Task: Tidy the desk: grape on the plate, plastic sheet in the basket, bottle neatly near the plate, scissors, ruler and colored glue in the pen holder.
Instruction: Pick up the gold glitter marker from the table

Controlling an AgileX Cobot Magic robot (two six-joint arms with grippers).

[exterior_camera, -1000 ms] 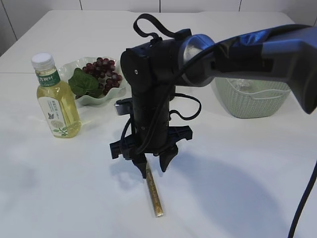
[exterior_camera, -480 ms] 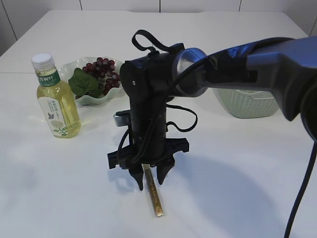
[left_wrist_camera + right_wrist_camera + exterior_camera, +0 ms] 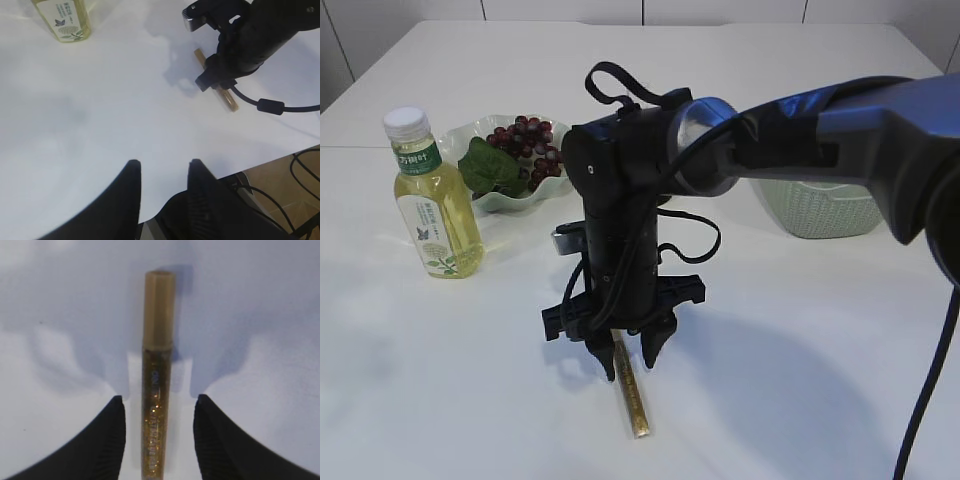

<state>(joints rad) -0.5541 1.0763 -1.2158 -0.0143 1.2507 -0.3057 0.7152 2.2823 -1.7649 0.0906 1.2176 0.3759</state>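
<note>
My right gripper point(image 3: 630, 360) is spread wide around the glitter glue point(image 3: 156, 390); closing off-center could roll it along the desk point(image 3: 800, 350).

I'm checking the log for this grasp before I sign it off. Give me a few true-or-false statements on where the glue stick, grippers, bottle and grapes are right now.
1. The right gripper is open, one finger on each side of the glue stick. True.
2. The glue stick is lifted off the table. False: it lies flat.
3. The grapes are on the plate. True.
4. The bottle is tipped over. False: it stands upright.
5. The left gripper holds the bottle. False: it is empty.
</note>
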